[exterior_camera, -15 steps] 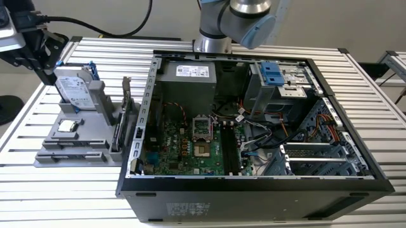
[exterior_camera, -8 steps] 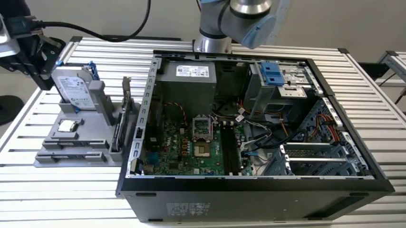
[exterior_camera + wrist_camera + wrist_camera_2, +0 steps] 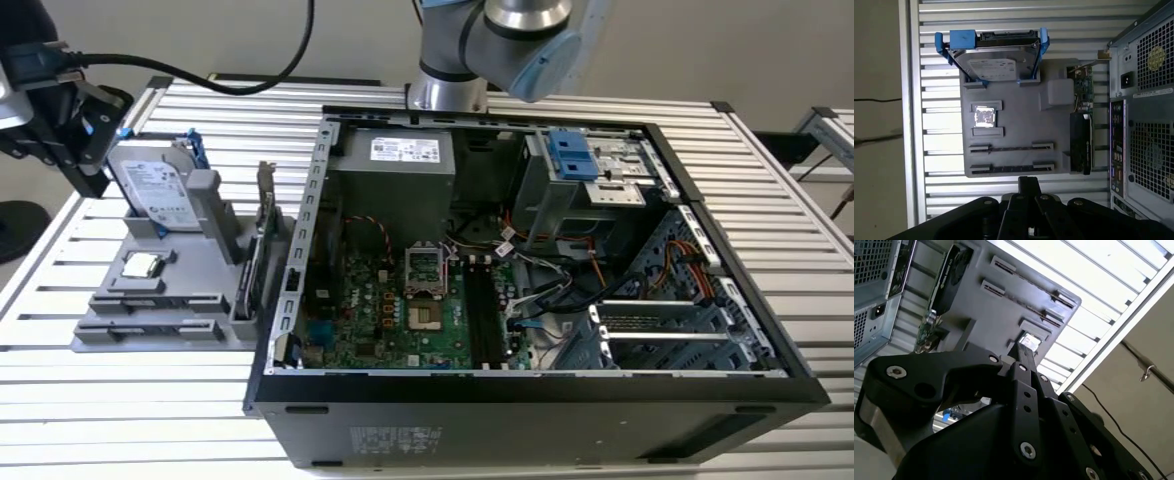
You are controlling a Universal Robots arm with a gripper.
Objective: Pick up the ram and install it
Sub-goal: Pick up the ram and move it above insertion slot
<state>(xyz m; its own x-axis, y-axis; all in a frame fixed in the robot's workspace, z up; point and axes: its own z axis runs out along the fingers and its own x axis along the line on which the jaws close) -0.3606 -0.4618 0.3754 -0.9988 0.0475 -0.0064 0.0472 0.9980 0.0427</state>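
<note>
Ram (image 3: 1013,168), seemingly edge-on in holder (image 3: 1019,125) slot, beneath hand (image 3: 1029,181), apart

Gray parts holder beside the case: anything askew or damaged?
Nothing stands out. On the holder, the hard drive leans in its cradle, the chip lies flat in its recess, the card stands on edge.

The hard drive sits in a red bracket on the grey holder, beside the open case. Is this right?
Not quite: the bracket is blue, not red, as the first wrist view shows. The hard drive does sit in it on the grey holder, beside the open case.
</note>
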